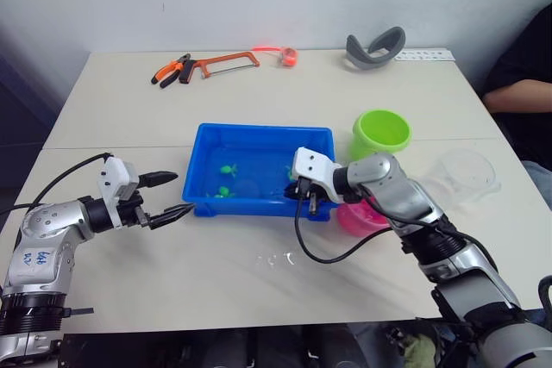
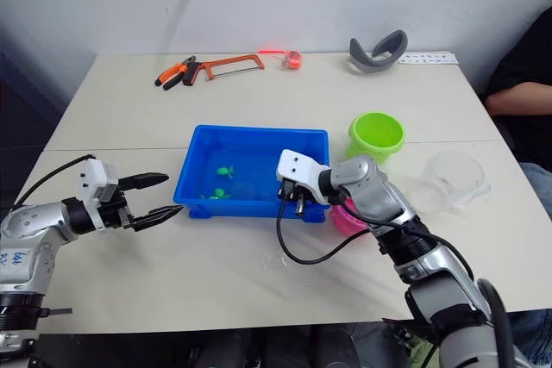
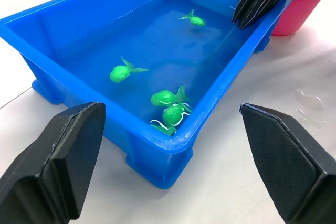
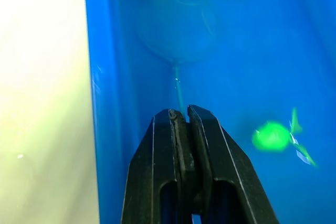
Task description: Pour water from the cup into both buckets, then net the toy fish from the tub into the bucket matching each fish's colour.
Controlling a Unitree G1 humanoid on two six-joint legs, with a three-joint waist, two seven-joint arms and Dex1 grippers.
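Two pale worktop [image 1: 259, 92] slabs butt together, and the shallow rectangular bright blue plastic tub [image 1: 259, 137] sits across their seam, the landmark for everything else. Right of the tub's far corner stands the lime green round plastic bucket [image 1: 381, 131]; the hot pink bucket [image 1: 358, 220] sits against the tub's near right corner, partly behind the right arm. Farther right of the tub lies the clear plastic measuring cup [image 1: 466, 175]. The left pincer [image 1: 177, 196] hovers just left of the tub, fingers wide apart. The right pincer [image 4: 181, 124] is over the tub's near right edge, clamped on the thin handle of the small net [image 4: 176, 30], whose hoop lies underwater. Several tiny green toy fish [image 3: 122, 72] float inside the tub.
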